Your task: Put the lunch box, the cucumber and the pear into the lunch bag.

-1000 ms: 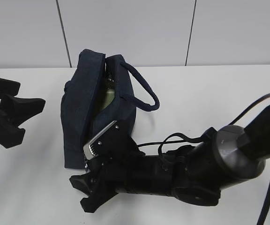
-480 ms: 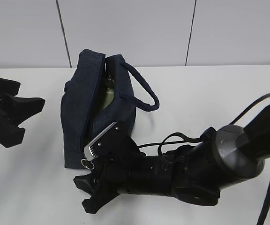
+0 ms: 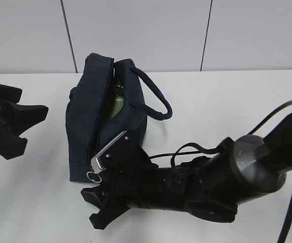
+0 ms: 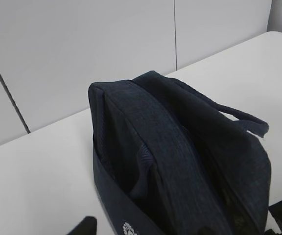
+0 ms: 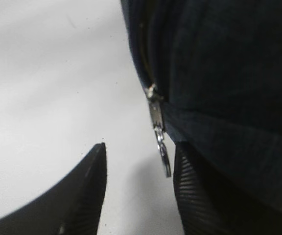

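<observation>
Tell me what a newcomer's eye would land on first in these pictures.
First, the dark navy fabric lunch bag standing left of centre on the white table, its padded loop handle drooping to the right and something pale green visible in its open gap. Next, the big black right arm low in the foreground, its right gripper open around the metal ring zipper pull at the bag's near end.

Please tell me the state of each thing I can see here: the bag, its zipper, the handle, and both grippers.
lunch bag: on the table, partly unzipped, a pale green thing showing inside.
zipper pull: hangs loose between the right jaws, not gripped.
loop handle: flopped over to the right side.
right gripper: open, at the bag's near end.
left gripper: open, apart from the bag, holding nothing.
</observation>
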Motion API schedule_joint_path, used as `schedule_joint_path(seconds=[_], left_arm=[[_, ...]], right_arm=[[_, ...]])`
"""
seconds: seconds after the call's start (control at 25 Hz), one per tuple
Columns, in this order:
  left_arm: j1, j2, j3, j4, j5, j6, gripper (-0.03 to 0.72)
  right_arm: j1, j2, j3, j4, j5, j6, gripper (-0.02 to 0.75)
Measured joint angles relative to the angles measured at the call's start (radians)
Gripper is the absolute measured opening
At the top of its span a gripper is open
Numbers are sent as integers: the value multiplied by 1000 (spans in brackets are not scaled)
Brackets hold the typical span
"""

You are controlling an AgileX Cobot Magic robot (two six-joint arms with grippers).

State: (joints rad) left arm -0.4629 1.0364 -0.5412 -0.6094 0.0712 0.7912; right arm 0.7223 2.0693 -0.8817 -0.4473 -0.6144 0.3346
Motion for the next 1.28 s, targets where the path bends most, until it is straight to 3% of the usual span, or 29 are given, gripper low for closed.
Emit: schedule_joint_path(seconds=[0.28,0.6,1.28], left_arm=[[0,0,0,0,0,0,363],[0,0,0,0,0,0,361],[0,0,0,-1,0,0,361]], right_arm=[[0,0,0,0,4,-4,354],[0,0,0,4,12,-11,263],[0,-13,0,46,12,-47,254]])
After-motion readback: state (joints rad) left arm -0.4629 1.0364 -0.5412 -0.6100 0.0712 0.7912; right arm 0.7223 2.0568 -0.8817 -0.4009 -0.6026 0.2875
